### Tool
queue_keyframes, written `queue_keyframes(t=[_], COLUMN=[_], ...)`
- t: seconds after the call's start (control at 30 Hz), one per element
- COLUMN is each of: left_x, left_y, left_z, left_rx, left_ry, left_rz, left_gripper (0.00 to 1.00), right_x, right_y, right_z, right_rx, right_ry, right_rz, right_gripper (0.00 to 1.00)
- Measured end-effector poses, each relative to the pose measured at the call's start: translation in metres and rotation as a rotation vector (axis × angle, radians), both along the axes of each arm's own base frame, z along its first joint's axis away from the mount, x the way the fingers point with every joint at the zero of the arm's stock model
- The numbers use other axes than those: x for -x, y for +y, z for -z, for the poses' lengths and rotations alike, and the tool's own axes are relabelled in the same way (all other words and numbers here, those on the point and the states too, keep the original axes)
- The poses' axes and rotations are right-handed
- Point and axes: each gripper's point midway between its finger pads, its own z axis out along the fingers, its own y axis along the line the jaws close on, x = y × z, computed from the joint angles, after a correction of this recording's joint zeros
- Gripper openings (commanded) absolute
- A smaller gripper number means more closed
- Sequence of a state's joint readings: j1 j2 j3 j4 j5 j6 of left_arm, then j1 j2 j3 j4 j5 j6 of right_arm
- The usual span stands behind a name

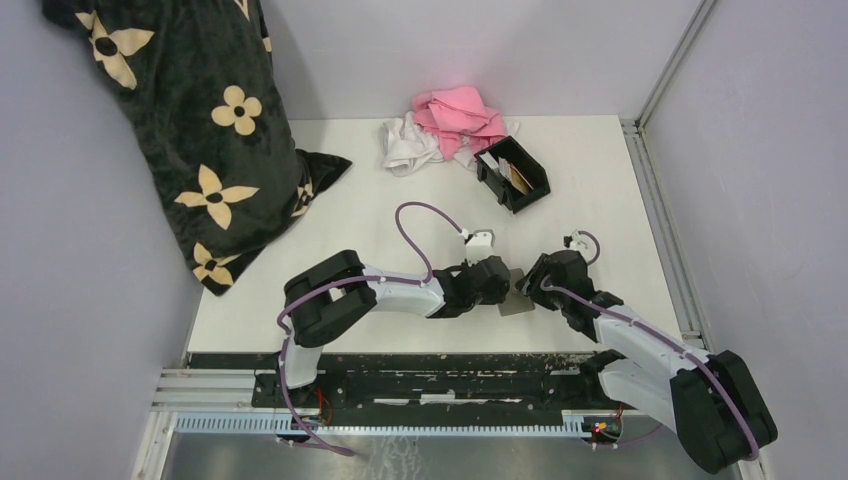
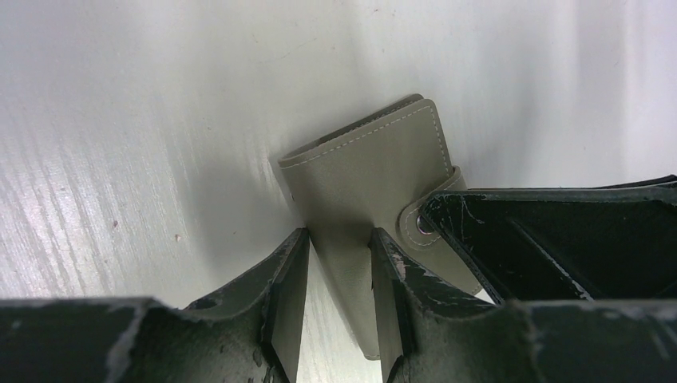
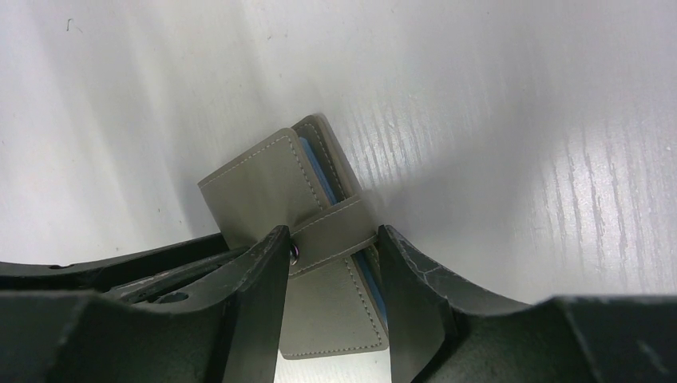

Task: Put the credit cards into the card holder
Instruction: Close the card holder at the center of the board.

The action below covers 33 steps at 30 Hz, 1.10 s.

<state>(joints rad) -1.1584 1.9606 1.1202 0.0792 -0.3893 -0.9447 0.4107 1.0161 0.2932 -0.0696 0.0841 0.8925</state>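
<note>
The black card holder stands at the back right of the table, with a white card and a tan card in it. A grey folding wallet is between both grippers near the table's front. My left gripper is part open around its folded edge; in the left wrist view the wallet runs between my left gripper's fingers. My right gripper is part open around the wallet at its snapped strap. A light blue card edge shows inside the wallet.
A pink cloth and a white cloth lie just behind the card holder. A black blanket with cream flowers fills the back left. A metal rail runs along the table's right edge.
</note>
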Motion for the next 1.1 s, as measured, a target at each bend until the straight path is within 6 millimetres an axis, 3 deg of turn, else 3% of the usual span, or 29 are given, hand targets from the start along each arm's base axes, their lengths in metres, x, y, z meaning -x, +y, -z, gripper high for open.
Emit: queue_keyframes(t=[0.73,1.1], left_x=[-0.003,-0.012], left_y=[0.009,0.034], left_z=[0.001,0.001], left_rx=[-0.024,-0.044], left_ry=[-0.001,-0.001], left_rz=[-0.018,-0.063], left_gripper=[0.43,0.43], right_x=[-0.011,-0.02], right_y=[0.01,0.034], right_z=[0.004,0.005], right_rx=[0.043,0.064], right_ry=[-0.109,-0.179], right_rz=[0.067,0.063], right_gripper=[0.47,0.46])
